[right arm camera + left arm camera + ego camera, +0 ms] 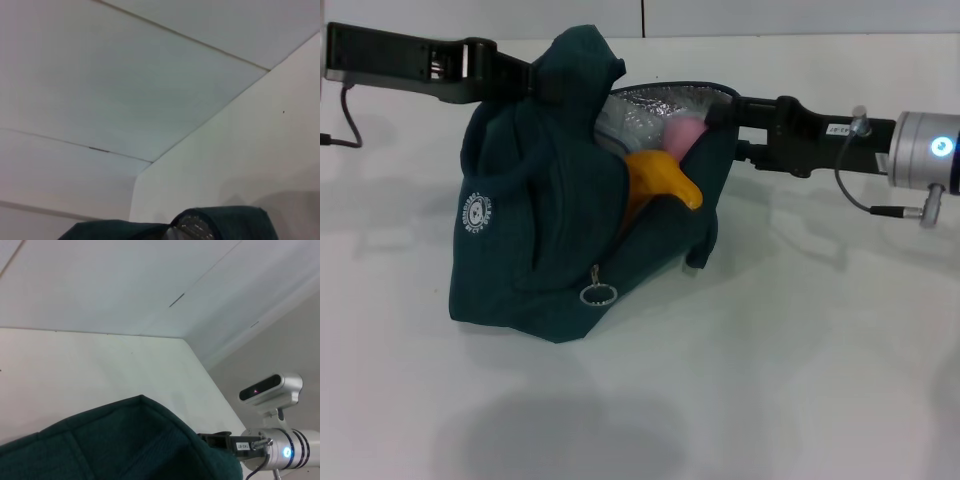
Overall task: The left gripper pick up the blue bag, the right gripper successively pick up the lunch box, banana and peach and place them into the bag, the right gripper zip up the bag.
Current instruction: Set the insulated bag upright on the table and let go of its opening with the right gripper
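The left gripper (542, 80) reaches in from the left and meets the raised top fabric of the bag (535, 235). Its fingertips are buried in the cloth, and they are clamped on it. The right gripper (728, 118) comes in from the right and ends at the far rim of the bag's mouth. Its tips are hidden by the rim too, and it is partly open. A silver cuff with a lit blue ring and a thin looped cable sits farther back on the right arm.

The bag is soft, dark teal fabric, slumped on a plain white table (800, 360) with its mouth open. Crinkled silver foil lining (650, 105) shows inside. The peach (682, 135), round and pink, lies against that lining. The banana (665, 180), smooth and yellow-orange, pokes out over the near edge just below it. The ring zipper pull (598, 294) hangs low on the front, and a round white logo (477, 213) marks the left side.

In the left wrist view the bag's fabric (115, 440) fills the foreground, with the right arm beyond it.
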### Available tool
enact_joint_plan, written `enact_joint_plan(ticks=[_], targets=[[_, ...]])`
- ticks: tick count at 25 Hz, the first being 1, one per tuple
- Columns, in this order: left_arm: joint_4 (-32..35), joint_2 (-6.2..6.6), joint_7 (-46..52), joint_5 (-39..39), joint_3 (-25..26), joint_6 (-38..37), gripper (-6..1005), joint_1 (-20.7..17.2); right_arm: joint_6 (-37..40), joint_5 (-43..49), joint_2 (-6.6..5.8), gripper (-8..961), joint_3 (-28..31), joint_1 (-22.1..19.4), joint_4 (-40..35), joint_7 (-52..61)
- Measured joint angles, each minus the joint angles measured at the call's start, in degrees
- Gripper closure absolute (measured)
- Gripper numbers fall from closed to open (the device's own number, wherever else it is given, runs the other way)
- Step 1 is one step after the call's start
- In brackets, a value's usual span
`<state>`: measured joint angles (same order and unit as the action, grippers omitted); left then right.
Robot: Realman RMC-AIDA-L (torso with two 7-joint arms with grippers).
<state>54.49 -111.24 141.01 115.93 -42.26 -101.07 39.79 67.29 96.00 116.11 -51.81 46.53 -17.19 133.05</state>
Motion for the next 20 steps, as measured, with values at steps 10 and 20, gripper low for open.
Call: enact_joint_plan(ticks=[10,20], targets=[[0.0,-0.03,-0.03,0.0,-0.09,-0.23,925,-0.31,1.79,-0.98,-0.01,434,-2.18,-0.61,-1.97,-3.5],[0.0,-0.03,-0.11,-0.02,-0.25,-0.8,924,-0.18,4.8,-5.44,-0.2,521,-2.08,-1.81,-2.16,-6.07]])
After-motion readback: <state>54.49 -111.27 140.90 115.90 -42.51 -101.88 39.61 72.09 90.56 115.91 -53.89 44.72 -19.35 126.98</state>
